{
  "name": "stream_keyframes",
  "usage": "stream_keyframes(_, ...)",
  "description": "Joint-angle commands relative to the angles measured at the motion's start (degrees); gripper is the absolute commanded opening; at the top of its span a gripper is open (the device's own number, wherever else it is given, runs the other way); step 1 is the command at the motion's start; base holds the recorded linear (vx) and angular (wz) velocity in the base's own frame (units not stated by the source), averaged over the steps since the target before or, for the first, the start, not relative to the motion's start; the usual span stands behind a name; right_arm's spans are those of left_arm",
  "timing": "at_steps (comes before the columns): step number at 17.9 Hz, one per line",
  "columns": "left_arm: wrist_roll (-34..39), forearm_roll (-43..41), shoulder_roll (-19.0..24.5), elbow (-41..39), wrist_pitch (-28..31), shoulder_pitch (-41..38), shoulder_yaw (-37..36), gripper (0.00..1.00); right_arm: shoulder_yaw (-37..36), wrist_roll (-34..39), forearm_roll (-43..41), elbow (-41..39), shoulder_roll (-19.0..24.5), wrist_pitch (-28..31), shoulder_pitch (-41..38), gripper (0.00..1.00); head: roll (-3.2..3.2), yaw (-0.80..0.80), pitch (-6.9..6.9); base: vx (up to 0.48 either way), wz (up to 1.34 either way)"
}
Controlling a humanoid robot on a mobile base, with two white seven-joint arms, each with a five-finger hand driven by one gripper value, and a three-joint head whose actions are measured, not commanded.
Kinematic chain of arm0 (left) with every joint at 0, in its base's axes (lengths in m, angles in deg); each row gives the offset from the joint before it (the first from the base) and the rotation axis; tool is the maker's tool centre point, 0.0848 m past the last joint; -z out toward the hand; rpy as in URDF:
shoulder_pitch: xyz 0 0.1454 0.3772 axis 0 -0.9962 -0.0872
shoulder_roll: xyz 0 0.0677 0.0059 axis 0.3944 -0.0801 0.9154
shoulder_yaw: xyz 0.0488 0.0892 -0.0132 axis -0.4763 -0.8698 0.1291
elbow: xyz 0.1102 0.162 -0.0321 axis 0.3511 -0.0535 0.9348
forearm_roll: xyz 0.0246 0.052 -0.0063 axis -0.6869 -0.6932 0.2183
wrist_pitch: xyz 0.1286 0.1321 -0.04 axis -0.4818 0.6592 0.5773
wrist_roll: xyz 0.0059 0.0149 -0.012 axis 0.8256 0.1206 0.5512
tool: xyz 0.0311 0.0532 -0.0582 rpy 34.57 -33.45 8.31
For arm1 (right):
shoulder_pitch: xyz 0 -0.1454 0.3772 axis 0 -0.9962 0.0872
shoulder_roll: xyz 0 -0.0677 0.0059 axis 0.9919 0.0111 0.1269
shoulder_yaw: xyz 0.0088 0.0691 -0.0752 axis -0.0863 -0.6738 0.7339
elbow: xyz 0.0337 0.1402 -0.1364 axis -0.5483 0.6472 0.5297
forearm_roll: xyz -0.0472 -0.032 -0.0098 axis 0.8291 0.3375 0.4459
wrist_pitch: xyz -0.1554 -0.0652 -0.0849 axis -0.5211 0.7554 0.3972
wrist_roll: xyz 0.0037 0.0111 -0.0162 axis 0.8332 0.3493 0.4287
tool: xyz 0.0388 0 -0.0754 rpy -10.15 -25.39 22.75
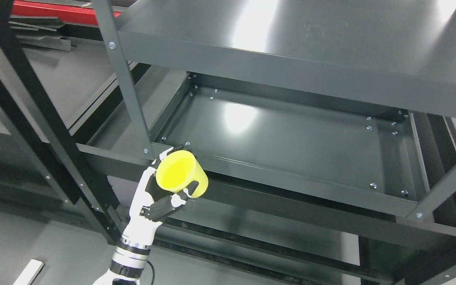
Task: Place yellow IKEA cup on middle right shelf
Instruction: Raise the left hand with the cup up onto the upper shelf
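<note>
The middle shelf point(291, 138) is a dark grey metal tray with a raised lip on all sides, and its flat bed lies bare and glossy from the near left corner across to the far right. Its front lip runs diagonally from the left upright post point(123, 75) down toward the lower right, where a second post point(447, 186) crosses the corner. Above it the top shelf point(311, 43) overhangs as a broad slab, so the opening to the middle level is a wide slot between that slab's front edge and the tray's front lip. Another rack point(34, 103) stands to the left, its black struts slanting past. The yellow cup point(181, 173) hangs in front of the shelf's near left corner, just outside the lip and overlapping it in the head view, close to the foot of the left post. It is tilted: its open mouth faces up and to the left toward the camera, and its long axis runs from that mouth down and to the right toward its base. The left hand point(160, 198) grips it from below and from the left, black-and-white fingers point(172, 202) clasping the body from opposite sides, one fingertip showing above the rim.
</note>
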Motion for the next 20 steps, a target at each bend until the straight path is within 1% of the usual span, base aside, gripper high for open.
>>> stream_keyframes(1, -1.8, 0.0, 1.0, -2.3, -3.4, -1.7, -9.9, 0.02, 1.1, 0.0, -1.4, 0.0, -1.0, 0.0, -0.8, 0.99, 0.00, 0.00, 0.00, 0.034, -0.22)
stream_keyframes(3, -3.9, 0.0, 1.0, -2.3, -8.4, -1.1, -12.2, 0.02, 1.0, 0.0, -1.4, 0.0, -1.0, 0.0, -0.8, 0.99, 0.00, 0.00, -0.01, 0.041, -0.21)
stream_keyframes(4, -4.4, 0.0, 1.6, -2.4, -10.7, -0.5, -13.3, 0.02, 1.0, 0.0, -1.4, 0.0, -1.0, 0.0, -0.8, 0.99, 0.00, 0.00, -0.02, 0.034, -0.22)
stream_keyframes(5, -4.8, 0.0, 3.1, -2.9, -12.3, 0.6, -14.8, 0.02, 1.0, 0.0, -1.4, 0.0, -1.0, 0.0, -0.8, 0.99, 0.00, 0.00, -0.02, 0.034, -0.22)
stream_keyframes(7, -5.0, -0.1, 3.0, -3.0, -14.0, 1.5, -17.0, 0.02, 1.0, 0.0, -1.4, 0.0, -1.0, 0.0, -0.8, 0.99, 0.00, 0.00, -0.02, 0.031, -0.21)
stream_keyframes(10, -5.0, -0.1, 2.9, -3.0, -17.0, 5.8, -20.7, 0.03, 1.0, 0.0, -1.4, 0.0, -1.0, 0.0, -0.8, 0.99, 0.00, 0.00, -0.02, 0.010, -0.09)
stream_keyframes(12, -5.0, -0.1, 2.7, -3.0, -17.2, 10.0, -22.8, 0.03, 1.0, 0.0, -1.4, 0.0, -1.0, 0.0, -0.8, 0.99, 0.00, 0.00, -0.02, 0.012, -0.01)
stream_keyframes(15, -4.7, -0.1, 1.4, -3.0, -16.5, 18.4, -30.4, 0.03, 1.0, 0.0, -1.4, 0.0, -1.0, 0.0, -0.8, 0.99, 0.00, 0.00, -0.03, 0.014, -0.02)
stream_keyframes(16, -4.3, -0.1, 1.1, -3.0, -16.1, 20.9, -31.4, 0.03, 1.0, 0.0, -1.4, 0.0, -1.0, 0.0, -0.8, 0.99, 0.00, 0.00, -0.03, 0.018, -0.11)
stream_keyframes(18, -3.6, -0.1, 1.0, -3.0, -12.8, 26.1, -31.6, 0.03, 1.0, 0.0, -1.4, 0.0, -1.0, 0.0, -0.8, 0.99, 0.00, 0.00, -0.03, 0.015, -0.09)
stream_keyframes(20, -0.4, 0.0, 1.0, -3.0, -7.1, 32.6, -32.1, 0.03, 1.0, 0.0, -1.4, 0.0, -1.0, 0.0, -0.8, 0.99, 0.00, 0.00, -0.03, 0.007, -0.03)
